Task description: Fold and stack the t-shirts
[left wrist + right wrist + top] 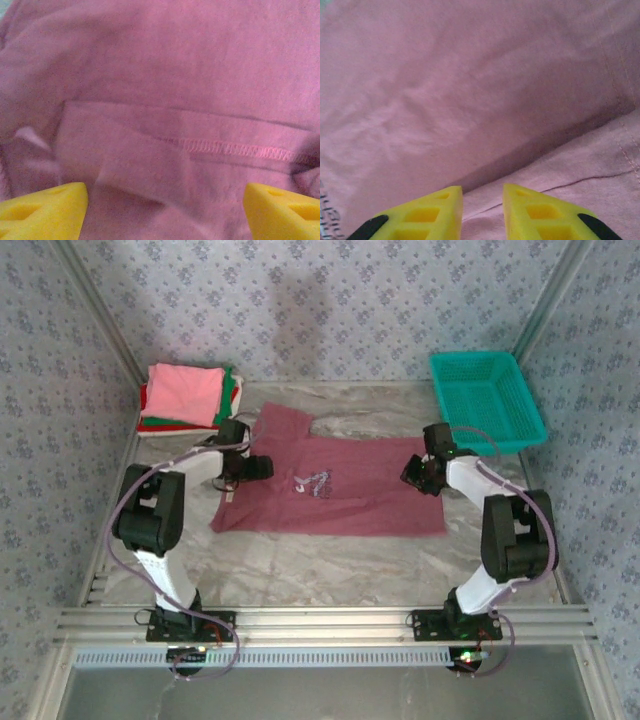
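The worktop (pixel 330 560) is surfaced in grey-white marbling and is enclosed on three sides by walls (pixel 330 310) papered in a pale blue floral pattern. Its near edge is bordered by aluminium rails (pixel 330 622), and metal struts (pixel 95 305) are set along the corners. Everything is lit softly and evenly.

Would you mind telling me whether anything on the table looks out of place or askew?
Mildly: the maroon t-shirt lies crooked, its far left sleeve sticking out and its body rumpled in both wrist views. The folded stack has uneven, offset layers. Nothing looks spilled or damaged.
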